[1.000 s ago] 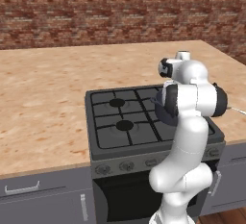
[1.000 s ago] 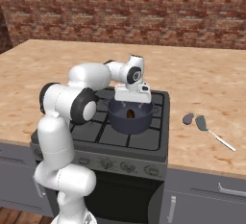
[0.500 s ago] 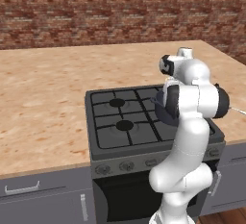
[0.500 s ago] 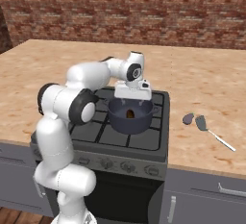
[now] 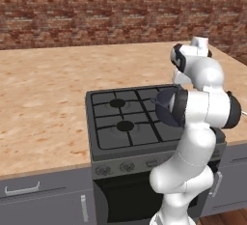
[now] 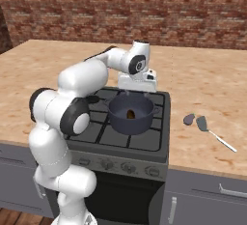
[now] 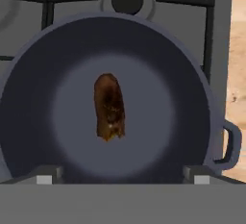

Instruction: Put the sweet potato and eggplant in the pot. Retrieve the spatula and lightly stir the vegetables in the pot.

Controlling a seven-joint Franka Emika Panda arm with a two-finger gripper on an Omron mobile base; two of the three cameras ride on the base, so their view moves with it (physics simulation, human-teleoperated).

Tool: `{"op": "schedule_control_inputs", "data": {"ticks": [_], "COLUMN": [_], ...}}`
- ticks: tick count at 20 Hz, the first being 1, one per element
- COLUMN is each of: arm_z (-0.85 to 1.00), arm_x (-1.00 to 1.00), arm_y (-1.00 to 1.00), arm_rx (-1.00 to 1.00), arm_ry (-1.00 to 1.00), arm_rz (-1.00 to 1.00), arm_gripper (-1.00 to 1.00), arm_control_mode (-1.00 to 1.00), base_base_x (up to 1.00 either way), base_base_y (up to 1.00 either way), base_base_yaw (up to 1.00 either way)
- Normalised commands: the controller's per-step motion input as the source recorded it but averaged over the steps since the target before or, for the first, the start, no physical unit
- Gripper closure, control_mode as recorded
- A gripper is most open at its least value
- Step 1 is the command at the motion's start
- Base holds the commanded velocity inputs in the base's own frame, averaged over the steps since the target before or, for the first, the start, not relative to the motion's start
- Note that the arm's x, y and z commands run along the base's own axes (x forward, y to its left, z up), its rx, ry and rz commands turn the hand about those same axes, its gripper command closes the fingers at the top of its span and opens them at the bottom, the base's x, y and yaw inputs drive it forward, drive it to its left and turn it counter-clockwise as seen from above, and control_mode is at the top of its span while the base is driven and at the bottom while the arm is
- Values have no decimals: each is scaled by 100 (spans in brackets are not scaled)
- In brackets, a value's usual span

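Sweet potato [image 7: 110,106] lies in the pot [image 6: 130,115] on the stove [image 6: 144,139], long axis running 12-to-6 in hand view. Claw [image 6: 137,92] hangs spread wide and empty just above the pot rim. Next target, I'd judge: eggplant [image 6: 189,119], on the surface at approx 3 o'clock from claw, just left of the spatula's blade.
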Motion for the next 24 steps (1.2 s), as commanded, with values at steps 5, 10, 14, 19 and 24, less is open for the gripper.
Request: {"op": "schedule_control_inputs", "data": {"ticks": [5, 10, 14, 19, 24], "arm_z": [29, 9, 0, -18, -46], "arm_x": [-5, -1, -13, -8, 0], "arm_y": [-84, -91, -90, -66, -42], "arm_rx": [9, 12, 11, 3, 0], "arm_ry": [-2, 0, 0, 8, 17], "arm_rz": [-26, -32, -34, -35, -27], "arm_gripper": [-100, -100, -100, -100, -100], "arm_control_mode": [-100, -100, -100, -100, -100], "base_base_x": [0, 0, 0, 0, 0], "base_base_y": [0, 0, 0, 0, 0], "base_base_yaw": [0, 0, 0, 0, 0]}}
